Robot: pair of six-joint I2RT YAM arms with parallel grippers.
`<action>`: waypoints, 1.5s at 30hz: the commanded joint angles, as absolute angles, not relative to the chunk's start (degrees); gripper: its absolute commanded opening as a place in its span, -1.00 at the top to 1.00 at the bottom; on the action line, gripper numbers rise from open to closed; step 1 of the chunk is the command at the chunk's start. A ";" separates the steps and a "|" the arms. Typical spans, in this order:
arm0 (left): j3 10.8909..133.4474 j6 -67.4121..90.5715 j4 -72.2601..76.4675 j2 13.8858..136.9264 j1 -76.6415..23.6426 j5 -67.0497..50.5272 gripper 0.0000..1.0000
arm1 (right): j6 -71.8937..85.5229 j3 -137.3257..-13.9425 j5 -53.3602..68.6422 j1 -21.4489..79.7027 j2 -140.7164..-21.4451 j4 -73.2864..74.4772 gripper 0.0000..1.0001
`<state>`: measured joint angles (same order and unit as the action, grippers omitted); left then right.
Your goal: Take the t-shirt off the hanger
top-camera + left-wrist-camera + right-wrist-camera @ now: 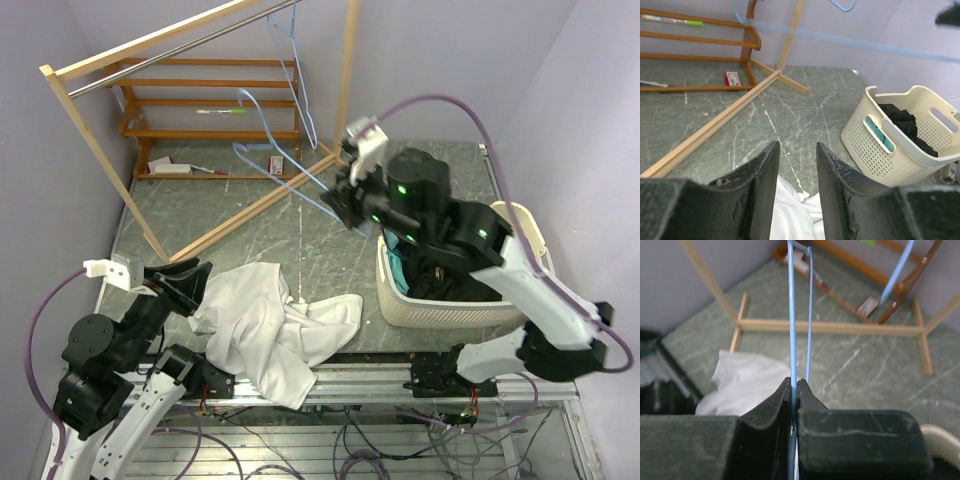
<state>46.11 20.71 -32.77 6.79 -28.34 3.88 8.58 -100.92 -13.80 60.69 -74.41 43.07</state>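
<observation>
Green marble table [230, 215], lilac walls [500, 50]; right jaws pinch hanger [792, 315], left jaws open beside t-shirt [265, 320].

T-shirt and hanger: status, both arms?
Right gripper shut on blue hanger. Left gripper open above t-shirt. T-shirt off hanger, heaped at near edge of table. Nothing in the way.

shirt [270, 325] on table [250, 210] front edge, part hanging over | my left gripper [797, 150] at its left end, fingers apart over it | basket [390, 295] just right of shirt, clothes [450, 280] in it | hanger [791, 315] pinched in my right gripper [345, 205], behind shirt, left of basket | rack [200, 83] back left
</observation>
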 commanded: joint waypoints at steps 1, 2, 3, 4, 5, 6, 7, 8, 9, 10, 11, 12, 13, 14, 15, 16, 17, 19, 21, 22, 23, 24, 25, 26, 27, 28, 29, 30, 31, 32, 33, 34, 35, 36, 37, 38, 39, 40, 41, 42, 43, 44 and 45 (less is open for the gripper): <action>47.06 21.53 -33.79 9.02 -28.42 6.01 0.09 | 4.85 -112.53 -18.35 59.11 -83.76 31.23 1.00; 47.10 21.53 -33.83 9.08 -28.47 5.95 0.09 | 4.84 -114.16 -18.14 58.76 -85.47 29.41 1.00; 47.03 21.65 -33.93 9.13 -28.48 5.97 0.09 | 4.69 -115.21 -17.70 58.20 -86.69 27.48 1.00; 47.02 21.63 -33.93 8.95 -28.48 5.86 0.09 | 4.71 -115.97 -17.26 57.65 -87.67 25.47 1.00; 47.01 21.69 -33.93 8.84 -28.48 5.83 0.09 | 5.11 -116.65 -16.66 56.82 -88.60 23.64 1.00; 46.94 21.71 -33.93 8.51 -28.48 5.88 0.09 | 5.79 -117.39 -15.68 55.74 -89.52 22.07 1.00; 46.86 21.79 -33.95 8.36 -28.43 5.90 0.09 | 6.73 -118.21 -13.41 54.48 -90.49 21.27 1.00; 46.83 21.80 -33.93 8.31 -28.47 5.91 0.09 | 8.03 -119.00 -11.64 52.92 -91.41 20.74 1.00; 46.80 21.80 -33.93 8.29 -28.48 5.82 0.09 | 9.29 -119.72 -9.86 51.46 -92.27 20.25 1.00; 46.77 21.80 -33.86 8.39 -28.48 5.64 0.09 | 10.26 -119.85 -8.52 50.24 -92.84 19.20 1.00; 46.80 21.73 -33.84 8.49 -28.48 5.55 0.10 | 10.93 -119.48 -7.44 49.20 -93.20 17.90 1.00; 46.84 21.71 -33.88 8.55 -28.48 5.40 0.10 | 11.32 -118.95 -6.75 48.61 -93.47 16.46 1.00; 46.82 21.71 -33.80 8.68 -28.48 5.30 0.10 | 11.67 -118.23 -6.50 48.12 -93.52 15.02 1.00; 46.77 21.71 -33.76 8.81 -28.48 5.14 0.10 | 11.99 -117.84 -6.20 47.88 -93.67 14.13 1.00; 46.69 21.71 -33.77 8.89 -28.48 5.10 0.10 | 12.30 -117.94 -5.64 47.50 -94.17 13.62 1.00; 46.75 21.70 -33.75 8.93 -28.47 5.00 0.10 | 12.73 -118.66 -5.08 47.16 -94.94 13.77 1.00; 46.76 21.71 -33.72 8.94 -28.46 4.99 0.10 | 13.16 -119.89 -4.25 46.86 -95.98 14.39 1.00; 46.76 21.71 -33.75 9.01 -28.48 5.00 0.10 | 13.81 -122.13 -3.03 46.50 -98.18 15.36 1.00; 46.76 21.71 -33.75 9.03 -28.47 5.06 0.11 | 14.24 -124.26 -2.09 46.40 -100.31 16.12 1.00; 46.74 21.71 -33.75 9.03 -28.48 5.08 0.11 | 14.37 -125.00 -1.56 46.31 -101.37 16.47 1.00; 46.69 21.79 -33.75 9.09 -28.48 5.16 0.11 | 14.63 -125.82 -1.18 46.26 -102.44 16.91 1.00; 46.75 21.80 -33.87 9.08 -28.48 5.23 0.11 | 14.86 -126.39 -0.87 46.16 -103.57 17.28 1.00; 46.72 21.87 -33.84 9.12 -28.48 5.26 0.11 | 14.97 -126.74 -0.57 46.17 -104.19 17.55 1.00; 46.71 21.93 -33.90 9.07 -28.48 5.34 0.11 | 15.07 -126.82 -0.28 46.19 -104.63 17.78 1.00; 46.75 21.97 -33.92 9.02 -28.48 5.44 0.11 | 15.00 -126.64 0.06 46.23 -104.86 18.10 1.00; 46.74 22.04 -33.97 8.96 -28.48 5.57 0.11 | 14.85 -125.85 0.52 46.21 -104.60 18.23 1.00; 46.75 22.06 -34.01 8.87 -28.48 5.69 0.11 | 14.86 -124.57 0.96 46.21 -103.89 18.12 0.92; 46.75 22.06 -34.01 8.81 -28.43 5.67 0.11 | 14.81 -122.39 1.33 46.16 -102.68 17.78 0.64; 46.69 22.06 -34.01 8.73 -28.47 5.63 0.10 | 14.76 -119.70 2.01 46.23 -100.93 17.13 0.41; 46.71 22.06 -34.01 8.70 -28.48 5.58 0.10 | 14.74 -116.61 2.71 46.27 -98.95 16.35 0.25; 46.75 22.13 -34.01 8.69 -28.48 5.62 0.11 | 14.77 -113.00 3.49 46.29 -96.52 15.40 0.10; 46.76 22.15 -34.01 8.68 -28.47 5.60 0.11 | 14.83 -109.71 4.42 46.42 -94.09 14.67 -0.02; 46.75 22.15 -34.01 8.69 -28.48 5.57 0.11 | 14.76 -105.99 5.61 46.57 -91.48 14.17 -0.11; 46.76 22.15 -34.01 8.70 -28.43 5.63 0.11 | 14.60 -102.49 6.67 46.98 -88.76 13.93 -0.16; 46.75 22.15 -34.02 8.71 -28.47 5.59 0.11 | 14.40 -97.80 7.84 47.50 -86.30 13.89 -0.20; 46.70 22.14 -34.02 8.70 -28.48 5.56 0.11 | 14.11 -94.79 8.73 48.06 -83.77 14.23 -0.22; 46.73 22.05 -34.01 8.80 -28.47 5.44 0.11 | 13.80 -91.81 9.40 48.82 -81.59 15.06 -0.24; 46.75 22.06 -33.95 8.86 -28.48 5.38 0.11 | 13.60 -89.05 10.01 49.73 -78.98 15.98 -0.29; 46.76 22.02 -33.93 8.81 -28.48 5.34 0.11 | 13.49 -85.82 10.39 50.91 -77.04 16.64 -0.32; 46.76 22.06 -33.93 8.81 -28.48 5.36 0.11 | 13.54 -82.76 10.49 52.26 -75.56 17.27 -0.33; 46.76 22.10 -33.97 8.87 -28.43 5.50 0.11 | 13.58 -79.88 10.39 53.94 -74.36 18.17 -0.35; 46.71 22.14 -34.05 8.79 -28.47 5.67 0.11 | 13.90 -76.63 9.81 55.54 -73.36 18.87 -0.39; 46.69 22.21 -34.10 8.81 -28.43 5.81 0.12 | 14.35 -73.44 9.20 57.29 -72.64 18.76 -0.43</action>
<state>46.11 21.54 -34.17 8.84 -28.34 4.95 14.31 -82.50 8.08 52.38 -75.05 16.97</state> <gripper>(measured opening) 0.446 0.687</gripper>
